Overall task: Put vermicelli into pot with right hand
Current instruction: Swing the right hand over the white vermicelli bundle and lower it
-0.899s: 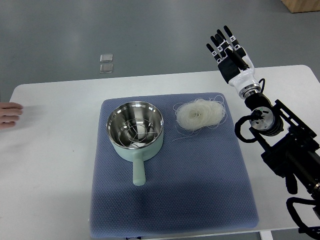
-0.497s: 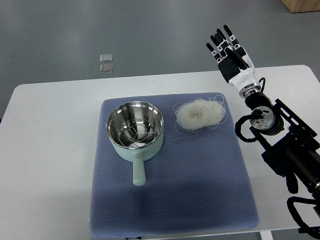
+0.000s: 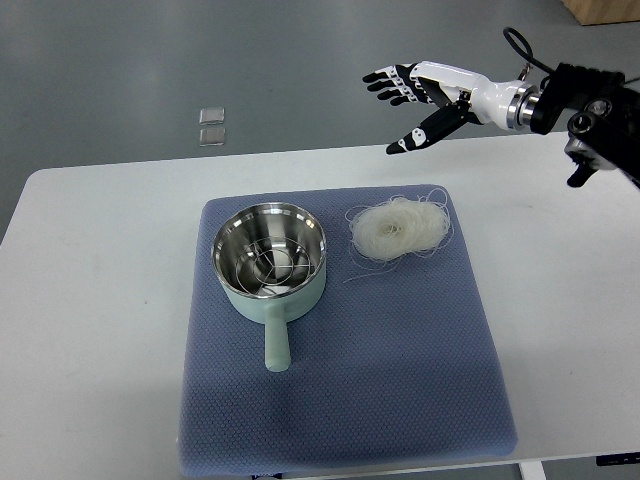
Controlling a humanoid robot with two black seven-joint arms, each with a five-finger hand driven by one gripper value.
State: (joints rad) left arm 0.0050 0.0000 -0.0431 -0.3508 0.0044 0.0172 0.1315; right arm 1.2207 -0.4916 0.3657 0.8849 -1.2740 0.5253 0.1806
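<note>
A pale round nest of vermicelli (image 3: 399, 227) lies on the blue mat (image 3: 340, 390), to the right of the pot. The mint-green pot (image 3: 270, 262) with a shiny steel inside stands on the mat's left part, its handle pointing toward me. My right hand (image 3: 410, 100) comes in from the right edge and hangs over the table's far edge, above and beyond the vermicelli. Its fingers are spread and hold nothing. The left arm is out of view.
The white table (image 3: 100, 330) carries the mat. Two small clear squares (image 3: 211, 126) lie on the grey floor beyond the table's far edge. A wooden corner (image 3: 605, 10) shows at the top right.
My right arm has come down a little and turned to the left, so the hand now reaches in level from the right toward the vermicelli. A person's hand at the left table edge went away earlier.
</note>
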